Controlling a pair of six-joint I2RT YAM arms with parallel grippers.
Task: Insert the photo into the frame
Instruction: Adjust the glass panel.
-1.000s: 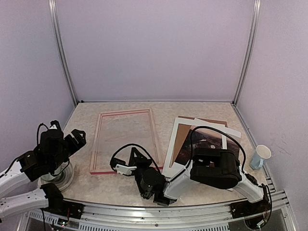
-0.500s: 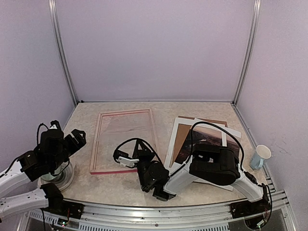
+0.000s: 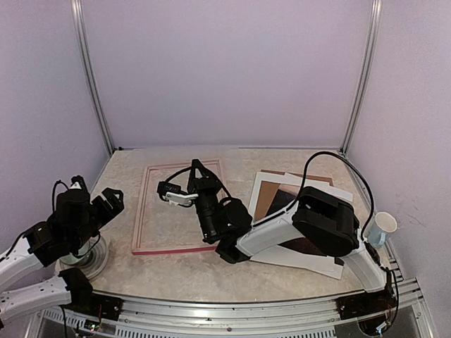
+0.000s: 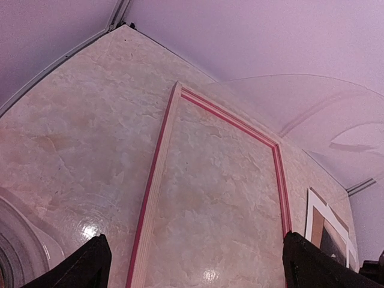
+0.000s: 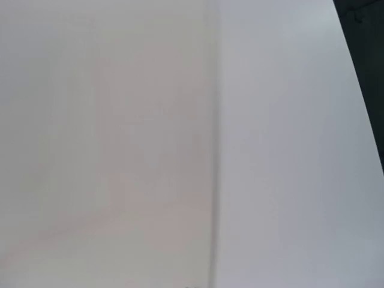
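The photo (image 3: 284, 200) lies flat on the right of the worktop (image 3: 176, 276), partly under my right arm, just beside the frame (image 3: 141, 211). My right tool (image 3: 171, 193), clenched on a thin, clear sheet, hangs over the frame, so the photo lies to its right. My left tool (image 3: 107, 202) is released.

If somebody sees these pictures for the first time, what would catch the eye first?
The pink-red frame lies flat left of centre on the marbled table, which shows through it. The right arm stretches across it, the right gripper shut over its far side. Right of it, the dark photo lies in a pile of white and brown sheets, half hidden by that arm.
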